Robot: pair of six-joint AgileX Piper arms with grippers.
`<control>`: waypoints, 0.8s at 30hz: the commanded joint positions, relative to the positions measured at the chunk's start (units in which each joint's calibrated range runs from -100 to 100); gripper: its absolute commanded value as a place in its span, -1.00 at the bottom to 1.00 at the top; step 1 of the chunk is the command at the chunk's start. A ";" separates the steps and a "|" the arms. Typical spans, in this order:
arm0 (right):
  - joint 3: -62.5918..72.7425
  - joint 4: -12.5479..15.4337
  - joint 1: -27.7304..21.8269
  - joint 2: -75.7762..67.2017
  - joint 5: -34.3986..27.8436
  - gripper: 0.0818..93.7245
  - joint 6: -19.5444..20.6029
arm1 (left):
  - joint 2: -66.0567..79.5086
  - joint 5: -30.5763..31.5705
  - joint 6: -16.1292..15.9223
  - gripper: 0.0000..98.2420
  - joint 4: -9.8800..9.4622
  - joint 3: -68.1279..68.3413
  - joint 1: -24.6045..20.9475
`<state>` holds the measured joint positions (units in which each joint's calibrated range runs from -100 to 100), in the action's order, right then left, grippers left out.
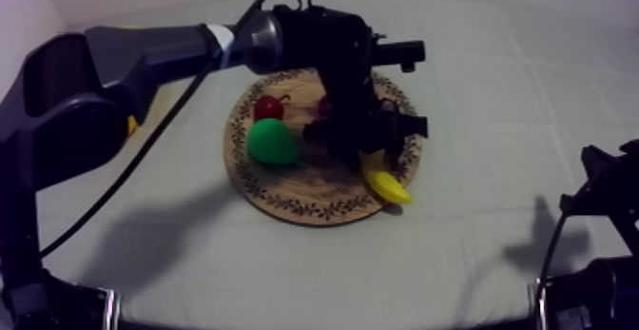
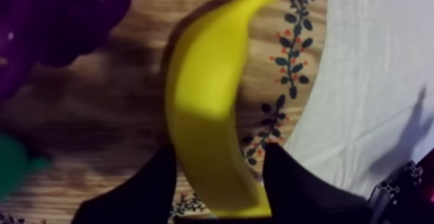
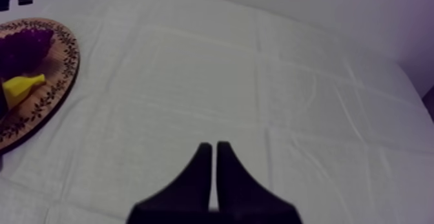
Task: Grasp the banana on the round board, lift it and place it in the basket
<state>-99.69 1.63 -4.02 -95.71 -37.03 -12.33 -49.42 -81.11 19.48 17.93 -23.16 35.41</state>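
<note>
The yellow banana lies at the near right rim of the round wooden board. My left gripper reaches down over it from the upper left. In the left wrist view the banana lies lengthwise between the black fingers, which straddle it with thin gaps at each side, so the gripper is open. My right gripper rests low at the table's right side. Its fingers lie together as a wedge over bare cloth, shut on nothing.
A green pear, a small red fruit and purple grapes share the board. A yellow bit of the basket peeks out behind my left arm. From the right wrist, the board and banana lie far off.
</note>
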 commanded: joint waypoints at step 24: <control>0.03 0.01 -0.04 -0.04 0.02 -0.99 0.00 | 11.80 -17.47 5.75 -0.34 -13.13 -6.58 0.60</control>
<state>-99.69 1.63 -4.06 -95.71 -37.03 -12.33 -40.89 -97.96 25.32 5.31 -29.62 36.63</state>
